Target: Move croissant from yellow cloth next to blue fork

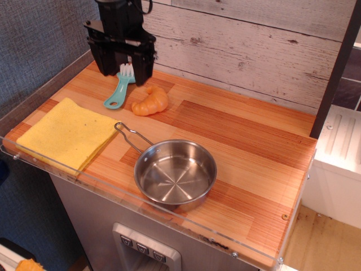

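The orange-tan croissant point(150, 101) lies on the wooden table, just right of the teal-blue fork point(119, 88), whose white head points toward the back wall. The yellow cloth point(69, 133) lies flat at the front left with nothing on it. My black gripper point(122, 66) hangs open and empty above the fork's head, up and to the left of the croissant, touching neither.
A steel pan point(176, 171) with a wire handle point(131, 137) sits at the front middle. A clear plastic rim point(141, 205) edges the table. A plank wall point(254, 45) stands behind, and a dark post point(335, 70) rises at the right.
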`<state>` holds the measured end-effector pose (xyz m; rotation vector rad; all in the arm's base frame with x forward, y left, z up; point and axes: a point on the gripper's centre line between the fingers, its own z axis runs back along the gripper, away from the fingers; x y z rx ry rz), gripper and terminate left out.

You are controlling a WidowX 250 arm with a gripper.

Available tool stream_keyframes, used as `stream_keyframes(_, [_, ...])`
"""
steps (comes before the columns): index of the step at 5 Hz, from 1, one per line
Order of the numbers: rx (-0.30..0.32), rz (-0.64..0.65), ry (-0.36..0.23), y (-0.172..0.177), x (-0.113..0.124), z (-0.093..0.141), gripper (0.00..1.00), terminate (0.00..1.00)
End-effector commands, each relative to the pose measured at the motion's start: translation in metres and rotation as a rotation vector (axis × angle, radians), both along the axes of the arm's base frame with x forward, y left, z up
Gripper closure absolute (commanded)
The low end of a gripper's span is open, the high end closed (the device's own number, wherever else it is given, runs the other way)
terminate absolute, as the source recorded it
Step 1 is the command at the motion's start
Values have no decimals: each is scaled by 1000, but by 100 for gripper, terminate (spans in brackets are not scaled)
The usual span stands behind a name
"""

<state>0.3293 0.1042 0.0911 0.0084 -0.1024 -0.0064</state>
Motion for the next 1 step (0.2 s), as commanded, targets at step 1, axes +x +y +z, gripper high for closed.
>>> stream_keyframes(1, [11,4,-29,4,0,11,0,100])
